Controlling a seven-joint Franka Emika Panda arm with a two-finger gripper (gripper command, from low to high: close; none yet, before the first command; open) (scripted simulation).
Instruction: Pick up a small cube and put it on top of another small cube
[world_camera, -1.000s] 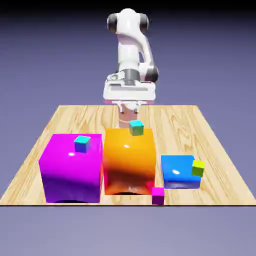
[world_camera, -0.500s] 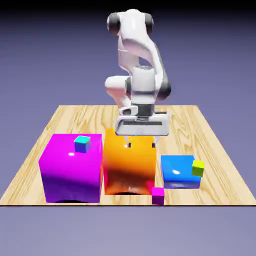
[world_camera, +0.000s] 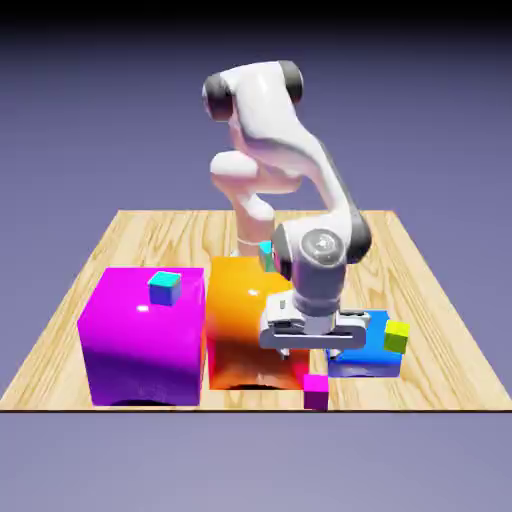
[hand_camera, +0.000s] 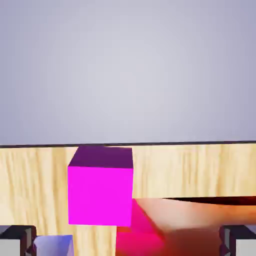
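1. In the exterior view the gripper (world_camera: 312, 355) is low over the front of the wooden table (world_camera: 420, 270), just above the small magenta-pink cube (world_camera: 316, 390); the fingers show below its wide hand body, and they stand wide apart.
2. In the hand view the two grey fingertips (hand_camera: 17, 239) show at the bottom corners, wide apart, and they clamp nothing; the pink cube (hand_camera: 100, 187) sits between and beyond them, not touched.
3. The arm covers part of the big orange block (world_camera: 240, 320) and most of the tiny cube with cyan top and green sides (world_camera: 266, 252) behind it; only a small edge of this cube shows.
4. The big blue block (world_camera: 375, 345) is half hidden by the hand; the tiny yellow-green cube (world_camera: 397, 335) is at its corner on the exterior view's right, and I cannot tell if it rests on the block.
5. The pink cube rests flat on the table near its front edge, just before the orange block; its sides are equal, so it has no long axis.
6. The tiny cube with cyan top and blue sides (world_camera: 165, 287) sits upright on the big magenta block (world_camera: 140, 340), well apart from the gripper.
7. No writing or label is readable on any block.
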